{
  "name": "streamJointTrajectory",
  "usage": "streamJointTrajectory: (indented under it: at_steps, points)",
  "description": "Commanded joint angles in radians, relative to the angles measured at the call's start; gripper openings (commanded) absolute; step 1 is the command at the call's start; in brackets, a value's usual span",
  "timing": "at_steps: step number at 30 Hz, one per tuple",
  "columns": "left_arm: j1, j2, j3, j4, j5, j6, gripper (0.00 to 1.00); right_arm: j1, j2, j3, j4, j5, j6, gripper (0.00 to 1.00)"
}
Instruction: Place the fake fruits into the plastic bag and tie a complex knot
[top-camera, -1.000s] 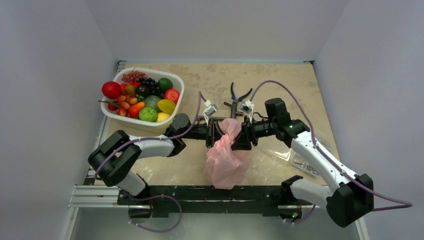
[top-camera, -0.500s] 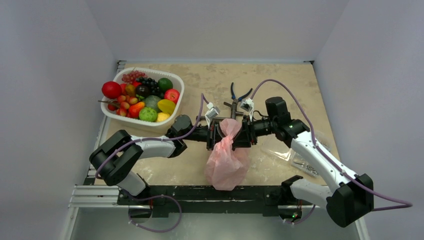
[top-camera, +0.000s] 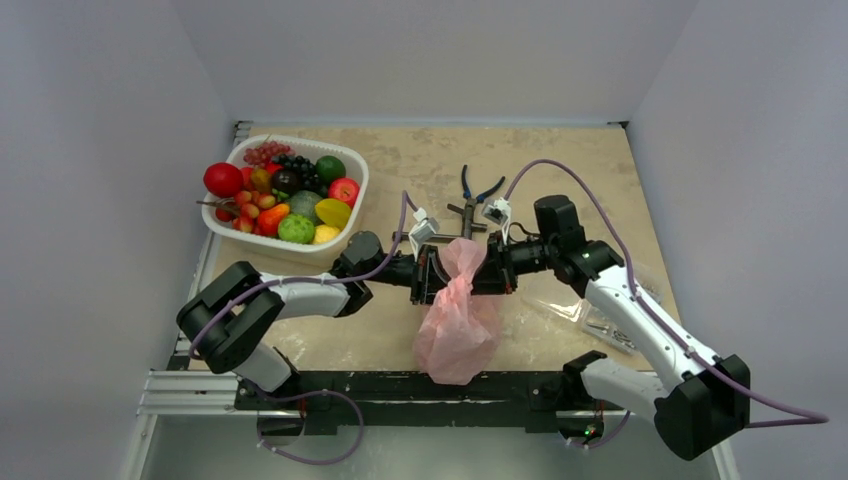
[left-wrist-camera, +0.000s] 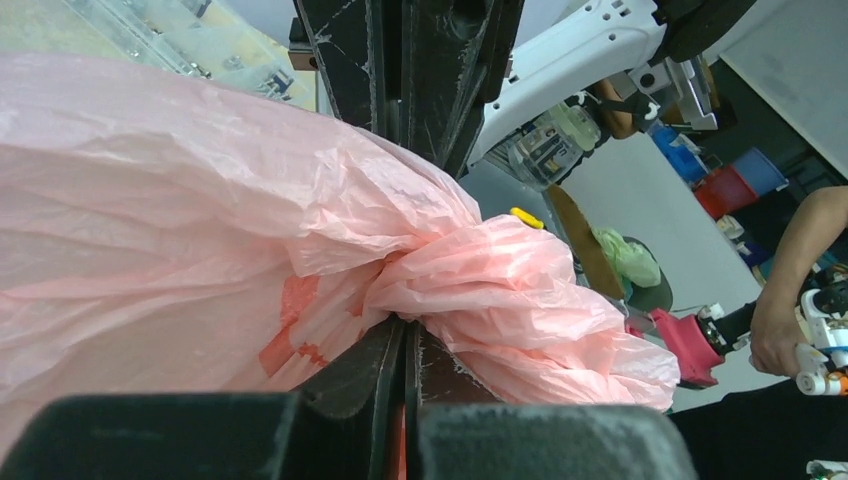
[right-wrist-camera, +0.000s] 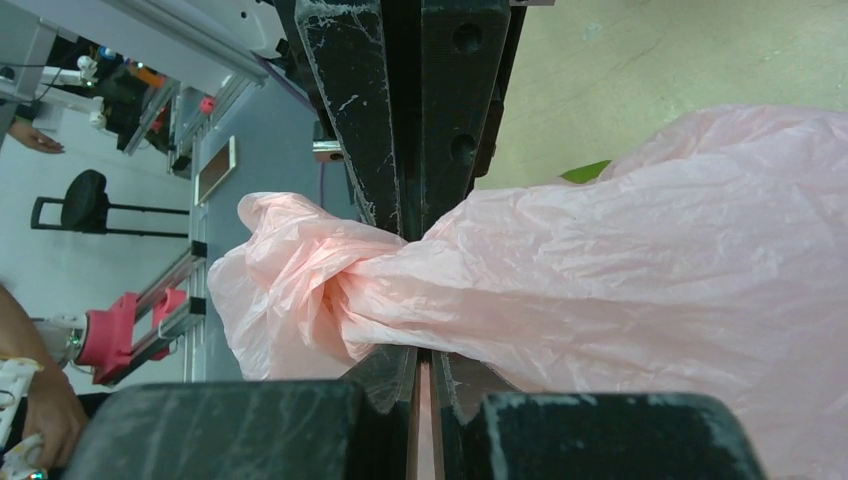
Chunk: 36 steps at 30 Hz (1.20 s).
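1. Both of my hands are meeting over the middle of the bench (top-camera: 560, 160), fingertips pointing at each other, with the plastic bag (top-camera: 458, 330) between them.
2. I am clamping my left hand (top-camera: 432, 272) on the pink film from the 9 o'clock side; in the left wrist view its fingers (left-wrist-camera: 385, 365) are pressed together with film pinched in the seam.
3. I am clamping my right hand (top-camera: 492, 272) on the same film from the 3 o'clock side; in the right wrist view its fingers (right-wrist-camera: 395, 365) are likewise together on the pink plastic.
4. Between the two grips the film is bunching into the knot (top-camera: 462, 255), a twisted neck with a loose tail sticking up toward 12 o'clock. Whether it is drawn tight I cannot tell.
5. The bag's full body is hanging from the neck toward 6 o'clock, reaching the near edge of the bench. What is inside it I cannot make out.
6. The fake fruits (top-camera: 285, 195) I can see are lying heaped in a white basket (top-camera: 355, 215) at 10 o'clock from the bag, well apart from it.
7. Blue-handled pliers (top-camera: 468, 195) are lying just beyond the knot at 12 o'clock.
8. A clear bag of hardware (top-camera: 600, 320) is lying at 3 o'clock from the pink bag, under my right forearm.
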Motion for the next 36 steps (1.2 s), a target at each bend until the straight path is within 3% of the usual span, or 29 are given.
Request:
streamJointTrajectory:
  at_steps: [1, 4, 6, 13, 17, 19, 21, 23, 31, 36]
  points:
    - [-0.004, -0.034, -0.006, 0.013, 0.004, 0.057, 0.01, 0.006, -0.019, 0.025, 0.003, -0.011, -0.011, 0.0]
    - [0.005, -0.06, -0.017, -0.025, 0.012, 0.078, 0.27, 0.005, -0.02, 0.037, -0.022, 0.014, -0.037, 0.0]
    - [0.02, -0.095, -0.032, -0.081, 0.006, 0.106, 0.36, 0.006, -0.025, 0.044, -0.032, 0.029, -0.049, 0.0]
    - [0.165, -0.335, -0.075, -0.447, -0.005, 0.333, 0.49, 0.005, -0.057, 0.027, -0.015, 0.052, -0.055, 0.0]
    - [0.188, -0.511, -0.034, -0.874, -0.021, 0.694, 0.55, 0.006, -0.093, -0.019, 0.077, 0.059, -0.02, 0.0]
    - [0.187, -0.575, -0.028, -1.021, -0.053, 0.874, 0.64, 0.006, -0.111, -0.046, 0.129, 0.064, 0.011, 0.0]
    - [0.184, -0.604, -0.024, -1.106, -0.083, 0.923, 0.68, 0.005, -0.125, -0.067, 0.157, 0.068, 0.019, 0.0]
    - [0.148, -0.6, 0.003, -1.134, -0.139, 0.938, 0.77, 0.005, -0.133, -0.082, 0.173, 0.078, 0.022, 0.0]
    - [-0.083, -0.519, 0.107, -1.033, -0.384, 0.96, 0.78, 0.032, -0.113, -0.088, 0.188, 0.103, 0.016, 0.0]
    - [-0.129, -0.493, 0.186, -1.027, -0.454, 0.899, 0.78, 0.078, -0.13, -0.08, 0.16, 0.159, -0.009, 0.0]
